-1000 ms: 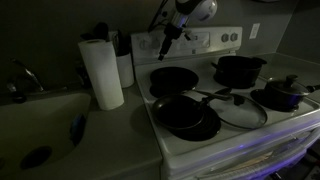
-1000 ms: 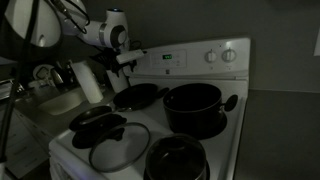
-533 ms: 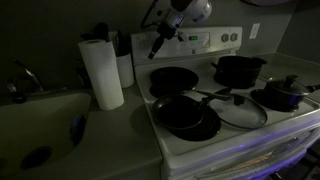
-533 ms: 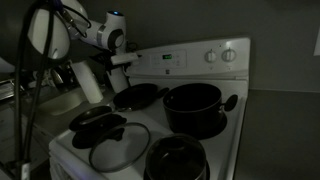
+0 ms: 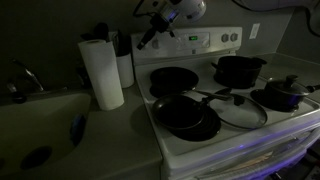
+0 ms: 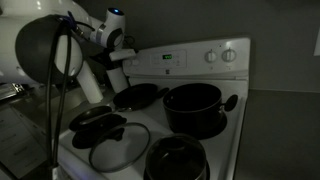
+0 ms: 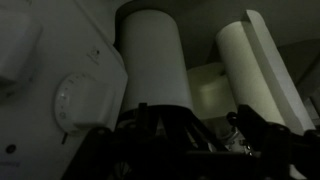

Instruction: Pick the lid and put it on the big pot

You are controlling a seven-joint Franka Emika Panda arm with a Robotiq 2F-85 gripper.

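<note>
Fingers (image 7: 262,130) apart and holding nothing, the gripper (image 5: 146,38) hangs above the stove's (image 5: 210,150) back corner near a paper towel roll (image 5: 101,72). The lid (image 5: 238,112) lies flat between the two front burners, between the front pan and the small pot.

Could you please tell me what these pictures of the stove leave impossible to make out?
- Big pot interior: too dark in both exterior views.
- Lid: outside the wrist view, which faces two white cylinders.
- Small pot: cut by the bottom edge in an exterior view.
- Stove dial markings: too small and dim in both exterior views.
</note>
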